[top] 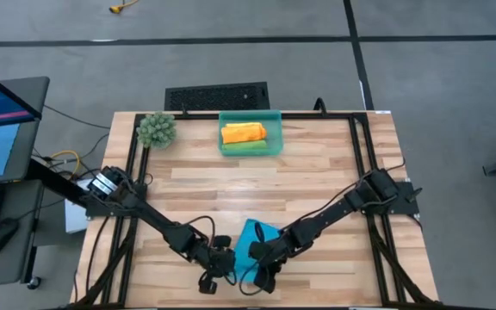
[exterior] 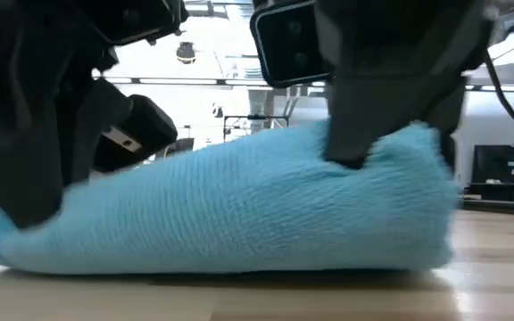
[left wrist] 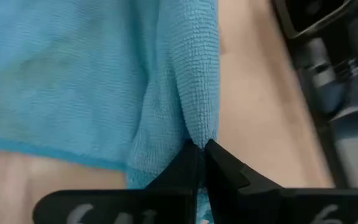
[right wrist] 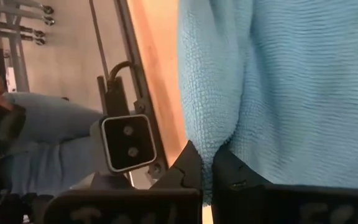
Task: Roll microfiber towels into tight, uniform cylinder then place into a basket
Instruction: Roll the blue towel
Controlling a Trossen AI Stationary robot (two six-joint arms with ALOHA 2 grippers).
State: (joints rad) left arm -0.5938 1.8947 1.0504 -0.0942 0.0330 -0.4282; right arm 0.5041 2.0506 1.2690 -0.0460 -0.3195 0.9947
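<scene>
A bright blue microfiber towel [top: 252,244] lies bunched near the middle of the table's near edge. In the low view it is a low heap [exterior: 239,214], higher at its right end, resting on the wood. My left gripper [top: 228,262] is shut on the towel's left side and my right gripper [top: 262,260] on its right side. The teal basket [top: 273,129] stands at the far edge, with an orange roll [top: 243,133] and a green roll [top: 250,147] lying in it. My left gripper pinches a raised fold of the towel [left wrist: 197,134] between its two shut fingers [left wrist: 185,168], slanting down from the table's left. The rest of the towel lies slack on the table. My right gripper pinches a hanging fold at the towel's edge [right wrist: 209,146] between its two shut fingers [right wrist: 235,168], slanting down from the right. In the low view this end [exterior: 391,169] stands highest, its underside on the wood.
A spiky green plant ball [top: 156,129] sits at the far left corner. Black frame rails [top: 358,164] run along the table's sides. A small black camera box [right wrist: 128,142] stands at the near edge, and a person's legs [right wrist: 42,124] show beyond it.
</scene>
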